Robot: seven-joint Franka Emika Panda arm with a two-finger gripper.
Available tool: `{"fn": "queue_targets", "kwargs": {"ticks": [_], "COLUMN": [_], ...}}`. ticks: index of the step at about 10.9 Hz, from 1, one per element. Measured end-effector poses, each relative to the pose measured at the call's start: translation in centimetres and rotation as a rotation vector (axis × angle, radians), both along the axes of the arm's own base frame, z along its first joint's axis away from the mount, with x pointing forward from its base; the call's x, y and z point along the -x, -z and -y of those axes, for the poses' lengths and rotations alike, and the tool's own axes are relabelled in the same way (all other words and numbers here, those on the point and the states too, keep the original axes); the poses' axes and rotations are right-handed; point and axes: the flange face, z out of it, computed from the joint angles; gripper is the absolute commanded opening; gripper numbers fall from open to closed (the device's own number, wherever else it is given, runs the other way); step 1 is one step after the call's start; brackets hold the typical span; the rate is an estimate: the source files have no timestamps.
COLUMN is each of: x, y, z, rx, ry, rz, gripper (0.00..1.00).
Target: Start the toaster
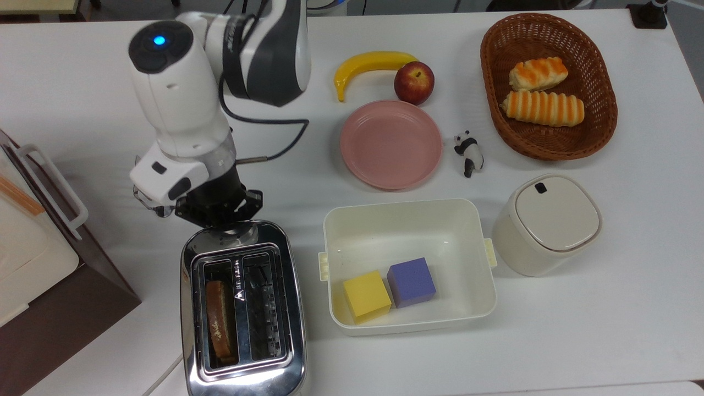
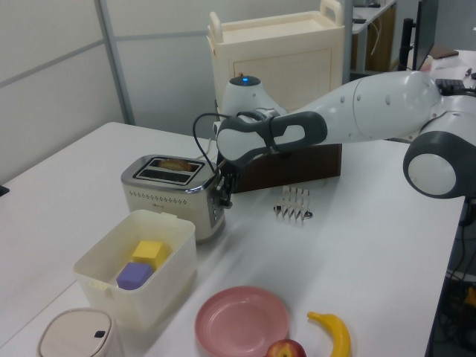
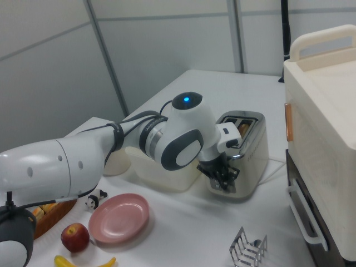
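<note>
The chrome two-slot toaster [image 1: 275, 308] stands at the front of the table in the top view, also seen in the left view [image 2: 167, 197] and the right view [image 3: 253, 153]. A slice of bread [image 1: 220, 322] sits low inside the slot on the top view's left, its crust just showing at the rim [image 2: 175, 164]. My gripper [image 1: 223, 220] is shut and pressed low against the toaster's end face [image 2: 223, 197] [image 3: 222, 179]. The lever knob is hidden behind it. A white cord [image 1: 162, 377] leaves the toaster's near end.
A wire toast rack [image 2: 296, 202] stands just behind the arm. The brown-and-cream box [image 1: 33, 264] fills the top view's left edge. Beside the toaster are a cream tub [image 1: 410, 206] with two cubes, a pink plate [image 1: 390, 144], a lidded canister [image 1: 550, 223] and a bread basket [image 1: 602, 118].
</note>
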Motion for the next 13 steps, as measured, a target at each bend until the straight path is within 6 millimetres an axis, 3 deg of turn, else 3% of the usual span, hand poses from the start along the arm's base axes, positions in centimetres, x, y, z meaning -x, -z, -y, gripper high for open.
{"fn": "queue_targets", "kwargs": {"ticks": [5,7,9,11,13], "x": [-0.1,-0.1,0.3,1.5,3.0], "y": [0.5,-0.8,-3.5,-7.5,-10.9], "z": [0.0,0.1,0.2,0.1,0.0], "rx": [0.001,0.003,0.001,-0.011,-0.027], "ry": [0.000,0.002,0.002,-0.004,-0.012], "rz": [0.000,0.021,0.043,0.027,-0.019], "gripper": [0.00,0.00,0.00,0.00,0.11]}}
